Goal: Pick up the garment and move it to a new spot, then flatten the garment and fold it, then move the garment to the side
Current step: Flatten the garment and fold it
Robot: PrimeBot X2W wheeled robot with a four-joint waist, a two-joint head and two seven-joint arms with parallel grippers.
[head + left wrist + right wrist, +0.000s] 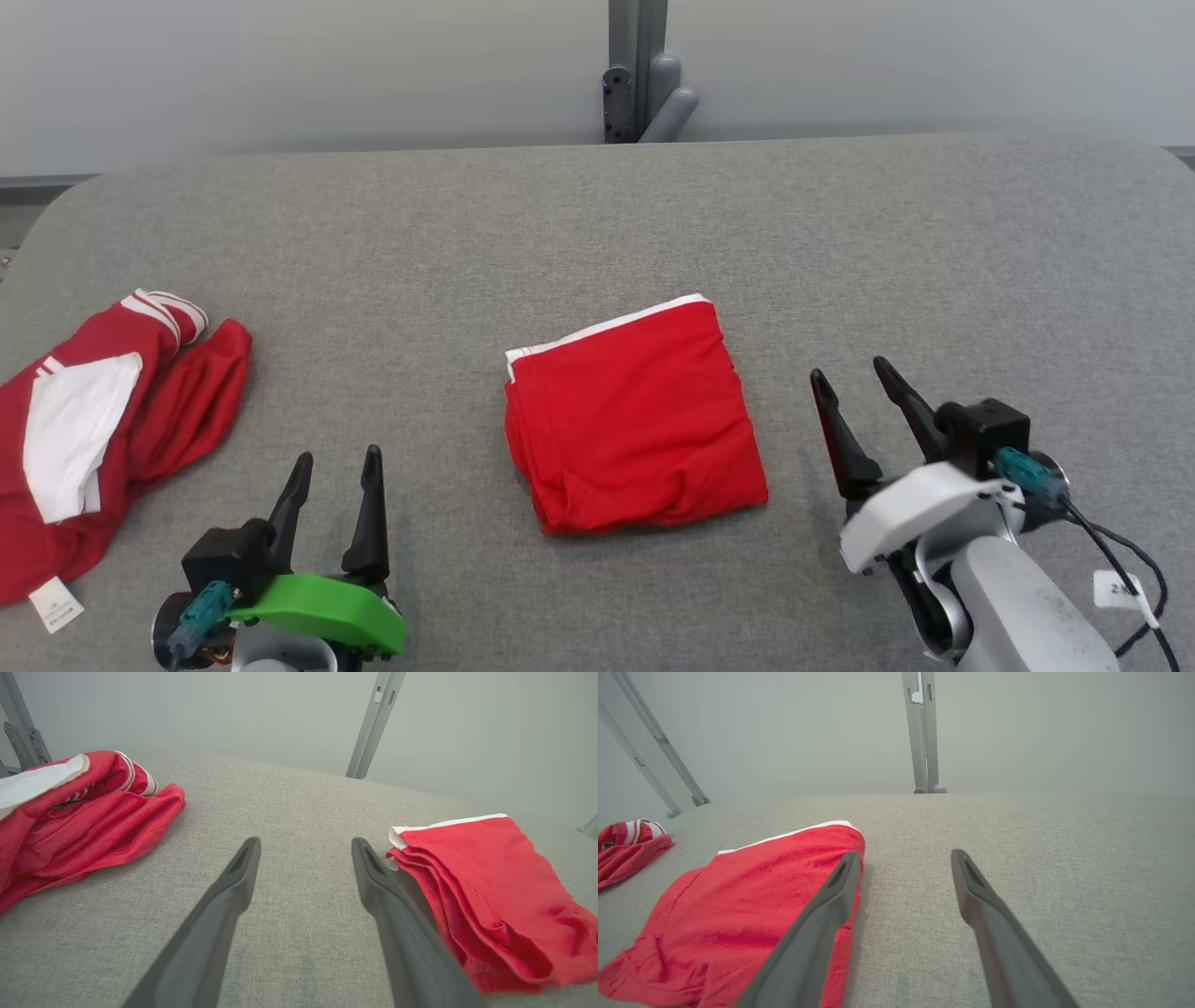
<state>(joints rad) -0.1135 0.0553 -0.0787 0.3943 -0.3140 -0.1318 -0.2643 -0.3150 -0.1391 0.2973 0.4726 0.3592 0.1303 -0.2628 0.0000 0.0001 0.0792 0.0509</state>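
A folded red garment (635,420) with a white hem is lying at the centre of a grey fabric surface (597,215). The left end effector (336,457) is hovering at 7 o'clock, released, its jaws spread and holding nothing. The right end effector (850,369) is hovering at 4 o'clock, near the fold's right edge, also released and empty. A crumpled red-and-white garment (103,420) is sprawling at 9 o'clock.

Judging from this, the fold is looking done and the sideways move is remaining. The layers at the 6 o'clock edge are bulging loosely, so pinching only the top layer is likely to peel the fold open. Dragging across the fabric surface is risking bunching. Carrying it toward 9 o'clock is risking landing it on the crumpled pile.
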